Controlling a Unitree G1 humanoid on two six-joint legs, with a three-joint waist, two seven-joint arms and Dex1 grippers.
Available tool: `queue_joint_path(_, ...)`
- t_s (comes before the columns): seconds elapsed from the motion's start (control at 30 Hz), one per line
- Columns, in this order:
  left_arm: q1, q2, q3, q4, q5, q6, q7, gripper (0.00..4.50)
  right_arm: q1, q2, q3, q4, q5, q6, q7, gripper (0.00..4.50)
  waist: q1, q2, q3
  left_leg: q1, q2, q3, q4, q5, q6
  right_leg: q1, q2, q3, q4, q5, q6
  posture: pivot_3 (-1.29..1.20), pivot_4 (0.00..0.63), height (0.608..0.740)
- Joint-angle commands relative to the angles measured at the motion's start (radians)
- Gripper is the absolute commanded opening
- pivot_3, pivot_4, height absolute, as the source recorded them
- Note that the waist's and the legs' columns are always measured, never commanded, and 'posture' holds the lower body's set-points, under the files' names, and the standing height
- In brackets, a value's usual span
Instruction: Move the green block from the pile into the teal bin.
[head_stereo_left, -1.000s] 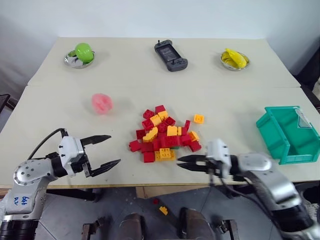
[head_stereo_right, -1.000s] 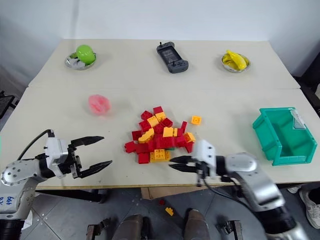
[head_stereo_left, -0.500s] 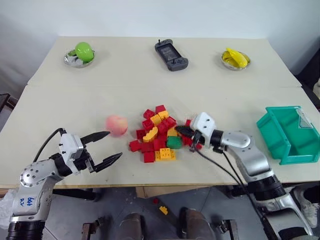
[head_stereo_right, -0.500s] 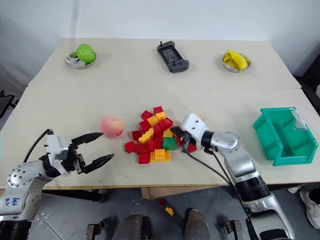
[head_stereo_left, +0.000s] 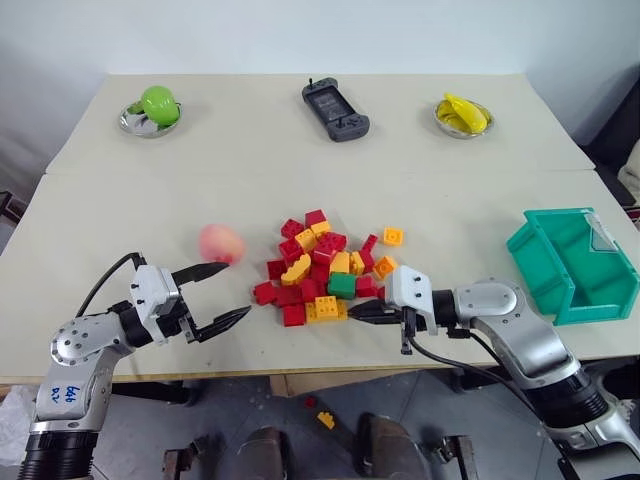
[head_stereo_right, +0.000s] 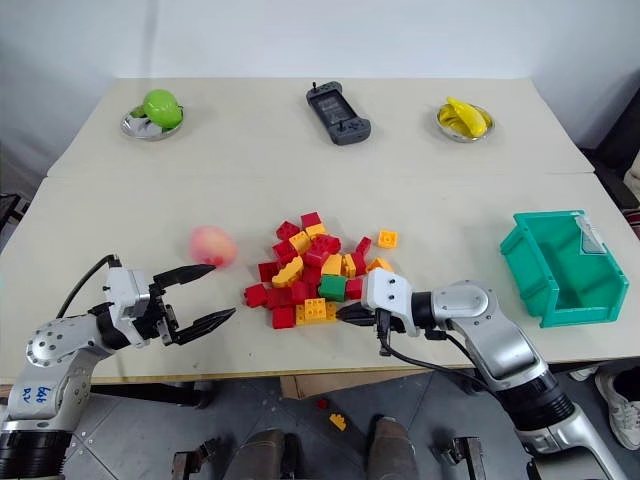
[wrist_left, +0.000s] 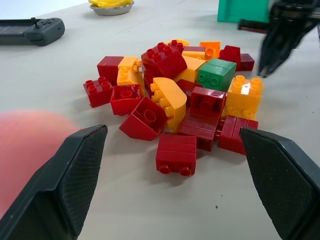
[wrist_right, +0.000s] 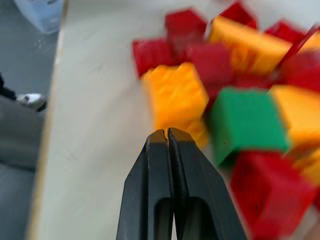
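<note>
Pale beige tabletop (head_stereo_left: 450, 180) against a plain white wall, two panels joined by a seam. Near the front edge, right gripper (head_stereo_left: 360, 312) with both black fingers pressed together on nothing, tips aimed at the heap of small red and yellow-orange plastic studded bricks (head_stereo_left: 318, 270) and stopping just short of it. Just beyond those tips, small dark-green studded plastic brick (head_stereo_left: 343, 286) sitting on the near side of the heap, wedged among red and orange pieces, not gripped. In the right wrist view, same green brick (wrist_right: 247, 120) just past the closed fingertips, beside an orange brick (wrist_right: 176, 95). Well off to the right gripper's outer side, teal-green open-top plastic storage bin (head_stereo_left: 560, 285) near the table's right edge. To the left of the heap, left gripper (head_stereo_left: 228, 293) with fingers spread wide apart, empty, pointing level toward the bricks; soft pink rounded peach-like object (head_stereo_left: 220, 242) just by its upper fingertip. Farther back, along the rear of the table: round light-green fruit in a small metal dish (head_stereo_left: 152, 103), dark grey handheld game controller (head_stereo_left: 335, 109), yellow banana-like fruit in a second metal dish (head_stereo_left: 463, 114).
</note>
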Motion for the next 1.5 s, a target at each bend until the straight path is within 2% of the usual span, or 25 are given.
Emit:
queue_joint_path(0.03, -0.005, -0.003, -0.001, -0.008, 0.006, -0.019, -0.006, 4.50, 0.028, -0.051, -0.088, -0.086, 0.060, 0.033, 0.011, 0.08, -0.001, 0.000, 0.000, 0.000, 0.000, 0.000, 0.000, 0.000, 0.000, 0.000, 0.000, 0.000, 0.000, 0.000, 0.000, 0.00, 0.150, 0.740)
queue_joint_path(0.13, -0.006, -0.001, -0.007, 0.003, 0.012, -0.027, -0.013, 4.50, 0.079, -0.115, -0.182, -0.127, 0.145, 0.127, 0.024, 0.08, 0.005, 0.000, 0.000, 0.000, 0.000, 0.000, 0.000, 0.000, 0.000, 0.000, 0.000, 0.000, 0.000, 0.000, 0.000, 0.00, 0.150, 0.740)
queue_joint_path(0.23, -0.005, -0.002, -0.009, 0.011, 0.018, -0.037, -0.019, 4.50, 0.125, -0.186, -0.218, -0.127, 0.170, 0.179, 0.049, 0.99, 0.019, 0.000, 0.000, 0.000, 0.000, 0.000, 0.000, -0.001, 0.000, 0.000, 0.000, 0.000, -0.001, 0.000, 0.000, 0.00, 0.150, 0.740)
queue_joint_path(0.3, -0.003, -0.004, -0.010, 0.024, 0.023, -0.047, -0.024, 4.50, 0.145, -0.201, -0.231, -0.097, 0.140, 0.125, 0.048, 1.64, 0.022, 0.000, 0.000, 0.000, 0.000, 0.000, 0.000, -0.001, 0.000, 0.000, 0.000, 0.000, 0.000, 0.000, 0.000, 0.00, 0.150, 0.740)
queue_joint_path(0.43, -0.005, -0.007, -0.018, 0.038, 0.029, -0.060, -0.027, 4.50, 0.113, -0.135, -0.218, -0.151, 0.206, 0.189, -0.003, 2.98, 0.018, 0.000, 0.000, 0.000, 0.000, 0.001, 0.000, -0.001, 0.000, -0.001, 0.000, 0.001, 0.000, 0.000, 0.000, 0.00, 0.150, 0.740)
queue_joint_path(0.57, -0.021, -0.013, -0.029, 0.046, 0.032, -0.059, -0.024, 4.50, 0.065, -0.055, -0.104, -0.191, 0.182, 0.251, -0.052, 4.36, 0.021, 0.000, 0.000, 0.000, 0.001, 0.001, 0.000, -0.001, 0.000, -0.001, 0.001, 0.001, 0.000, 0.000, 0.000, 0.00, 0.150, 0.740)
queue_joint_path(0.73, -0.023, -0.015, -0.036, 0.035, 0.031, -0.052, -0.018, 4.50, -0.045, 0.024, 0.033, -0.125, 0.035, 0.349, -0.201, 4.46, 0.021, 0.000, 0.000, 0.000, 0.001, 0.001, 0.001, -0.001, 0.000, -0.001, 0.001, 0.001, 0.000, 0.000, 0.000, 0.00, 0.150, 0.740)
queue_joint_path(0.83, -0.010, -0.014, -0.033, 0.021, 0.028, -0.051, -0.015, 4.50, -0.123, 0.033, 0.041, -0.047, -0.022, 0.378, -0.251, 4.46, 0.021, 0.000, 0.000, -0.001, 0.001, 0.001, 0.001, -0.001, 0.000, -0.003, 0.001, 0.001, 0.001, 0.000, 0.000, 0.00, 0.150, 0.740)
queue_joint_path(1.07, -0.009, -0.016, -0.034, 0.020, 0.030, -0.051, -0.007, 4.50, -0.205, -0.007, -0.014, 0.048, 0.017, 0.393, -0.177, 4.46, 0.020, -0.001, 0.000, -0.002, 0.001, 0.002, 0.001, -0.001, 0.000, -0.004, 0.001, 0.001, 0.001, 0.000, -0.001, 0.00, 0.150, 0.740)
queue_joint_path(1.2, -0.022, -0.018, -0.040, 0.024, 0.033, -0.050, -0.004, 4.50, -0.232, -0.009, -0.001, 0.092, 0.003, 0.373, -0.143, 4.46, 0.016, -0.001, 0.000, -0.003, 0.001, 0.003, 0.000, -0.001, 0.000, -0.005, 0.001, 0.001, 0.001, 0.000, -0.001, 0.00, 0.150, 0.740)
queue_joint_path(1.5, -0.035, -0.024, -0.054, 0.030, 0.037, -0.048, -0.004, 4.50, -0.354, 0.125, 0.023, 0.322, -0.091, 0.249, -0.213, 4.46, 0.007, 0.000, 0.000, -0.003, 0.001, 0.004, 0.000, -0.001, 0.000, -0.006, 0.001, 0.002, 0.002, 0.000, 0.000, 0.00, 0.150, 0.740)
